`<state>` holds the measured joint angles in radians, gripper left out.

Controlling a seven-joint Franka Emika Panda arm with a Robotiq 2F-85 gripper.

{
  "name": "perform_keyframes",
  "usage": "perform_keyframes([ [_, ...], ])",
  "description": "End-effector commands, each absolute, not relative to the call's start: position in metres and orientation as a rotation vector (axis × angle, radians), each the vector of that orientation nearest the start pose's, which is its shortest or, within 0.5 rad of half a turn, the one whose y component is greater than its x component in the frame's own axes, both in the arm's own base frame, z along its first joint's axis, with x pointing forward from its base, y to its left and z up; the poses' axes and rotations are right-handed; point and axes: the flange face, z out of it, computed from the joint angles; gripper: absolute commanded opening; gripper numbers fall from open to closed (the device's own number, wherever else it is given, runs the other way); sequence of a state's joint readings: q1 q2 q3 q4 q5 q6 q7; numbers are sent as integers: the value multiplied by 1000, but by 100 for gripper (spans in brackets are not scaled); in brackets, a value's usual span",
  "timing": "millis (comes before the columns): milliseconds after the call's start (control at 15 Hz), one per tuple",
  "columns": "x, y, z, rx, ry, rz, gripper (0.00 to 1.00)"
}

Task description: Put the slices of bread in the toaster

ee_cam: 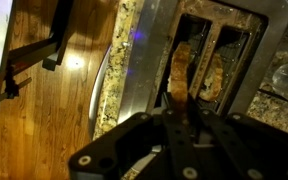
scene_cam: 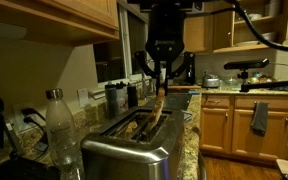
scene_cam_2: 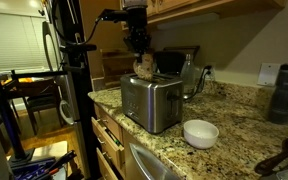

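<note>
Jaws clamped on the top edge of one slice of bread (scene_cam: 160, 105); gripper (scene_cam: 162, 70) at 12 o'clock over the toaster (scene_cam: 134, 148). In an exterior view the slice (scene_cam_2: 144, 67) hangs toward 6, its lower end in the toaster slot. Wrist view: long axis lies along the slot (ee_cam: 196, 40); second slice (ee_cam: 216, 75) at 3 o'clock.

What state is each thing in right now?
toaster: upright, a slice in each slot
held slice: on end, lower part in one slot
second slice: seated in the other slot
gripper: shut on held slice
bowl: upright, looks empty
bottle: upright
</note>
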<state>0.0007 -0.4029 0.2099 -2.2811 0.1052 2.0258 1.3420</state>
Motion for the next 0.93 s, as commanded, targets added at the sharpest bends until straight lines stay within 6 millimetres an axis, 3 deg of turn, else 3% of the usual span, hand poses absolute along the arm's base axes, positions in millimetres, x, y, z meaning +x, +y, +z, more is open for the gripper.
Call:
perform_keyframes([
  [0,441,111,509,-2506,1624,-101,10],
  [600,439,124,495,-2501,1606,-39,11],
  [667,438,124,496,-2498,1608,-34,38],
  [867,437,124,498,-2488,1611,-38,52],
])
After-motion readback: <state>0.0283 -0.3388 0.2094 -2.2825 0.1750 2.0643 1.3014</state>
